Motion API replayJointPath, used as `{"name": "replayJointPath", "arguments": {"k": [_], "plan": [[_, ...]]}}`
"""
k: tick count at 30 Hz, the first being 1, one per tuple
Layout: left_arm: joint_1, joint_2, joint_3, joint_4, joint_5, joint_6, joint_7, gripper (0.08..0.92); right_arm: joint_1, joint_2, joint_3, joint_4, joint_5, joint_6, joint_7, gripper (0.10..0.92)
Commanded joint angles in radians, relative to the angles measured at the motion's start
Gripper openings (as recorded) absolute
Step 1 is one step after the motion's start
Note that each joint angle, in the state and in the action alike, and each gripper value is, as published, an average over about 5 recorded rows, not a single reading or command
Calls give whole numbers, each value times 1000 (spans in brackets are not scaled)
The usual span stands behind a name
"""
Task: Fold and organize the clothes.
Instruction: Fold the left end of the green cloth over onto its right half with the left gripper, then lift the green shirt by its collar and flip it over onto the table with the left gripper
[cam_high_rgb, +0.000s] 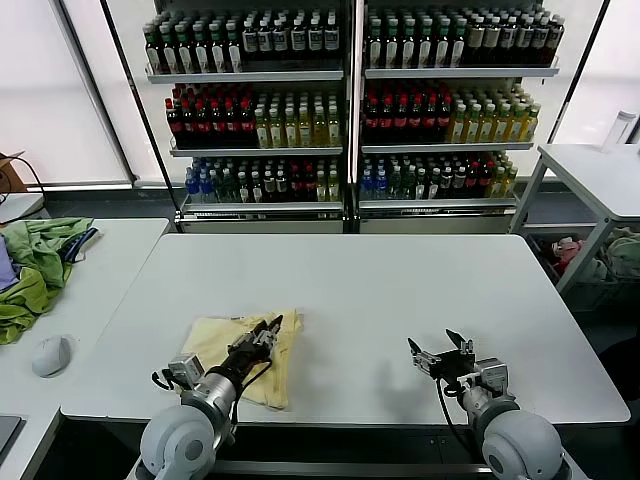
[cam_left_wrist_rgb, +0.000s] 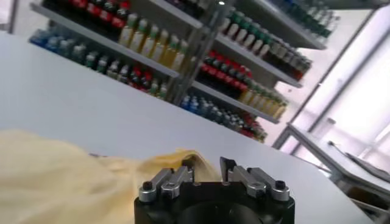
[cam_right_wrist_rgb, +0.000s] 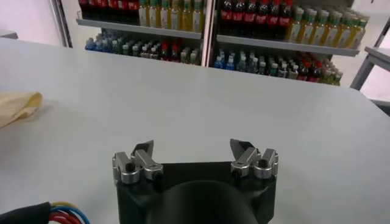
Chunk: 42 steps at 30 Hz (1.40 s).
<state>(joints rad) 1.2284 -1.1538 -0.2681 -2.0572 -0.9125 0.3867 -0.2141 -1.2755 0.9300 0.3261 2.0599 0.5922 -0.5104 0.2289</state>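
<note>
On the white table (cam_high_rgb: 400, 290), head view: left gripper (cam_high_rgb: 272, 327) lies over the folded yellow T-shirt (cam_high_rgb: 215, 340); right gripper (cam_high_rgb: 432, 352) idle, well apart. Left wrist: jaws narrowly parted, holding nothing, shirt (cam_left_wrist_rgb: 49, 176) beneath and beside. Right wrist: right gripper (cam_right_wrist_rgb: 192, 155) wide open, shirt corner (cam_right_wrist_rgb: 18, 105) far off. Pinch one layer at the edge, lift low.

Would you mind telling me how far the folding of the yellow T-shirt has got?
The pale yellow T-shirt already lies bunched into a rough, compact shape near the front edge of the white table, not a neat fold. In hand: the left hand sits over its top edge, fingers nearly closed. The right hand waits open, apart from the cloth. Squaring the fold and putting it away remain.
</note>
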Motion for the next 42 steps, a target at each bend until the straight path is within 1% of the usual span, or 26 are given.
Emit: {"name": "replayJointPath", "arguments": {"k": [1, 2, 4, 7, 9, 13, 16, 20, 25, 34, 37, 42], "plan": [[88, 6, -24, -188, 38, 1, 79, 455, 2, 3, -2, -2, -1, 0, 0, 823], [106, 15, -56, -195, 49, -11, 74, 481, 3, 4, -3, -3, -1, 0, -1, 823], [138, 37, -136, -170, 106, -43, 59, 533, 6, 9, -6, -7, -3, 1, -1, 823], [178, 69, -259, -75, 193, -91, 40, 619, 10, 18, -12, -10, -8, 2, -2, 823], [196, 85, -315, -4, 230, -119, 29, 671, 12, 20, -16, -12, -11, 3, -2, 823], [191, 97, -345, 140, 354, -172, 14, 781, 17, 17, -16, -19, -12, 7, -4, 823], [175, 93, -332, 212, 404, -179, 20, 816, 21, 16, -18, -22, -12, 9, -4, 823], [163, 82, -306, 253, 395, -143, 67, 822, 24, 16, -19, -22, -12, 8, -3, 823], [142, 87, -294, 274, 289, -49, 134, 823, 19, 13, -17, -19, -12, 8, -3, 823], [125, 111, -295, 277, 168, 56, 205, 817, 17, 8, -12, -13, -11, 8, -4, 823], [122, 108, -298, 279, 120, 75, 216, 766, 16, 5, -10, -10, -10, 8, -4, 823], [126, 104, -314, 259, 16, 83, 238, 637, 14, -2, -6, -7, -8, 8, -4, 823]]}}
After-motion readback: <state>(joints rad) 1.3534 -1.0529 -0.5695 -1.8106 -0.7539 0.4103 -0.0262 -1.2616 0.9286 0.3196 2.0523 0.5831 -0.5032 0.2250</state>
